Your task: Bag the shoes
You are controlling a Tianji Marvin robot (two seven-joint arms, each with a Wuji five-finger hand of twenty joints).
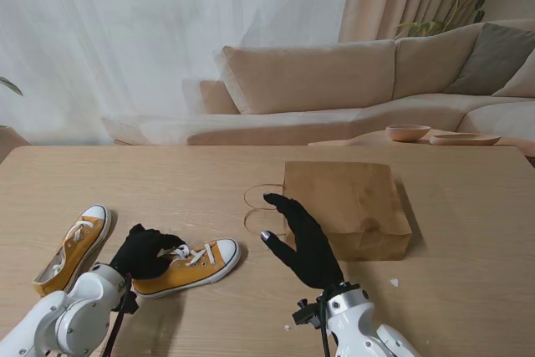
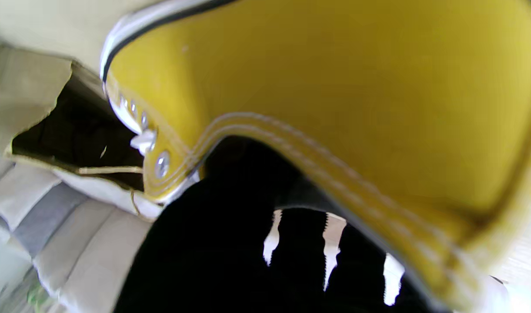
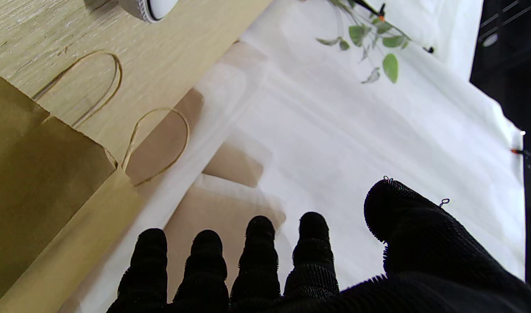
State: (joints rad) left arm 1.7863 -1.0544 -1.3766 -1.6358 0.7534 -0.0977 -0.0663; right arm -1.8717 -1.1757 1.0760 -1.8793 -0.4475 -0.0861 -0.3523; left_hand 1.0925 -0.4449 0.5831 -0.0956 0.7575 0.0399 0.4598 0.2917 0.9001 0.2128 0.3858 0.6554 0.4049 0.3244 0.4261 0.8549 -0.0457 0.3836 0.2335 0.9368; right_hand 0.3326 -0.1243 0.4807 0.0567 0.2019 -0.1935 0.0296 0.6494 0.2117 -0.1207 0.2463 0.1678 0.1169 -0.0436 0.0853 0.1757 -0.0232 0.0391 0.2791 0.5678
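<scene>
The stand camera sits high behind both arms, looking down and forward over the table (image 1: pixel 251 165) toward the sofa (image 1: pixel 334 81) at 12 o'clock. The left wrist camera looks along its fingers, pressed very close to a yellow shoe (image 2: pixel 335 95), the paper bag (image 2: pixel 39 104) beyond. The right wrist camera looks along its flat fingers (image 3: pixel 258 256) past the bag's handles (image 3: pixel 156 143) to the curtain (image 3: pixel 356 130). All three views share the bag

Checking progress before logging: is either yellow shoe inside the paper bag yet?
No, both yellow shoes lie on the table, left of the paper bag.
</scene>
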